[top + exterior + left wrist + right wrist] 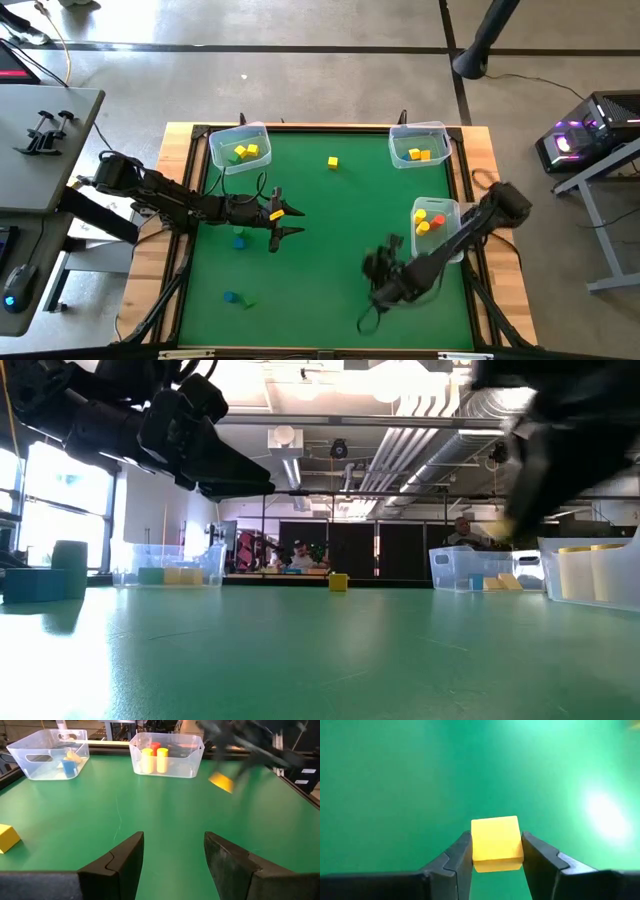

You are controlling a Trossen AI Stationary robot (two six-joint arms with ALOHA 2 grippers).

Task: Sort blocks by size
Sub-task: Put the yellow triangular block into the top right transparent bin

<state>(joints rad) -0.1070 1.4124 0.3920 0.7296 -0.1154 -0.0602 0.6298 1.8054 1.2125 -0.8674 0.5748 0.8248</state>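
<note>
Two grippers noted: my right gripper (pixel 496 851) clamps a yellow block (pixel 497 844); my left gripper (pixel 172 857), mid-table, is part open.

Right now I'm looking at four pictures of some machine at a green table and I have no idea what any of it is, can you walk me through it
It is a robot with two dark arms, each ending in a two-finger gripper, sorting small blocks into clear bins.

One picture looks straight down, one looks level across the table top, and two come from cameras on the wrists.

On the green table stand three clear bins holding blocks. A loose yellow block lies between the far bins, and blue blocks lie on the left.

The right gripper is shut on a yellow cube above the mat. The left gripper is open and empty.
</note>
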